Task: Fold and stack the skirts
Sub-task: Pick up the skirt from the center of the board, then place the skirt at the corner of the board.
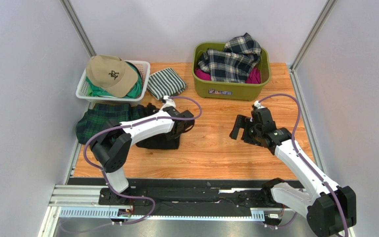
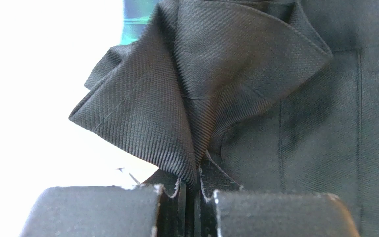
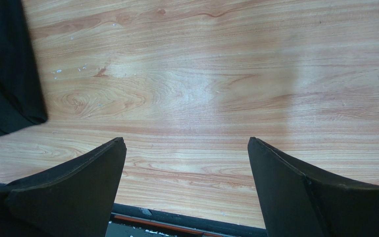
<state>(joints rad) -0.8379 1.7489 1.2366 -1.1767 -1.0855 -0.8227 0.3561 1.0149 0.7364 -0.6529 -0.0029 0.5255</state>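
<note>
Left gripper (image 2: pixel 195 190) pinched tight on a raised fold of the black skirt (image 2: pixel 275 123), left of centre on the wooden table (image 1: pixel 216 148). Right gripper (image 3: pixel 186 148), jaws wide and empty, above the wood right of centre. Tartan skirt (image 1: pixel 93 123) far left; plaid skirt (image 1: pixel 231 61) in the green bin (image 1: pixel 226 89), top.

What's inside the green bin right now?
A navy-white-grey plaid skirt fills the green bin, magenta cloth peeking out beneath it. Anything deeper is covered.
</note>
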